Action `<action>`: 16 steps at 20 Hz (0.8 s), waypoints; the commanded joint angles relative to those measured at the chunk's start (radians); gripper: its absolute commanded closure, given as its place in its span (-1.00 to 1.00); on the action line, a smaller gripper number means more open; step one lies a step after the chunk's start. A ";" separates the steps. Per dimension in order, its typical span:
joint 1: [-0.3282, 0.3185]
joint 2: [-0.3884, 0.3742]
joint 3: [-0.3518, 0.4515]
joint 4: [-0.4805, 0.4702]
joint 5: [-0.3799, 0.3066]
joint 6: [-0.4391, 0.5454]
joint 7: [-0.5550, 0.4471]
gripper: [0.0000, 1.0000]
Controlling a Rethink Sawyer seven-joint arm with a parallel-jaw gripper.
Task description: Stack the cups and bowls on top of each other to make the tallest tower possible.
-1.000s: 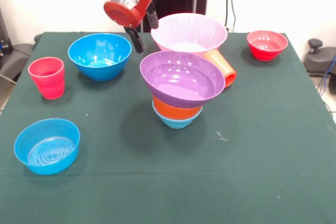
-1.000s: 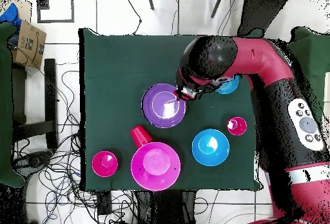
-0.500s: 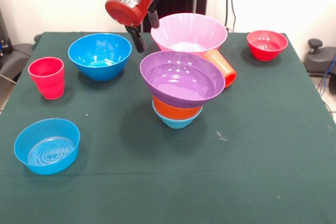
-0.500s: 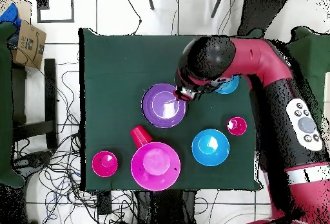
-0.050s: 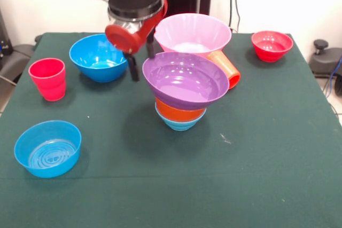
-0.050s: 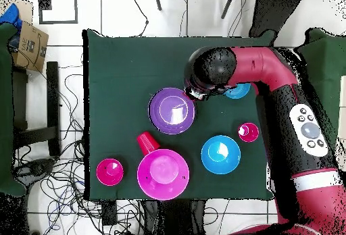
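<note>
The arm [image 6: 284, 77] is red with black joints. A grey button panel [image 6: 309, 129] sits on it. A red disc and chrome ring sit above the dark tool [image 5: 140, 60].

- A green table [image 6: 121, 63] is standing on a white tiled floor [image 6: 121, 13].
- Cables [image 6: 64, 171] are trailing beside the table.
- A cardboard box [image 6: 30, 43] is sitting near the table.

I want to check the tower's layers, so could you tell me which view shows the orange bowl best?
The front view: the orange bowl shows between the purple bowl and the light-blue bowl. In the overhead view the purple bowl hides it.
</note>
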 commanded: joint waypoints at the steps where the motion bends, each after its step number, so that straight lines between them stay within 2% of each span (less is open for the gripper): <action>1: 0.048 0.036 -0.176 0.013 -0.158 -0.149 0.212 -1.00; 5: 0.068 0.014 -0.234 0.000 -0.155 -0.099 0.209 -1.00; 16: 0.097 -0.016 -0.314 -0.014 -0.128 -0.063 0.162 -1.00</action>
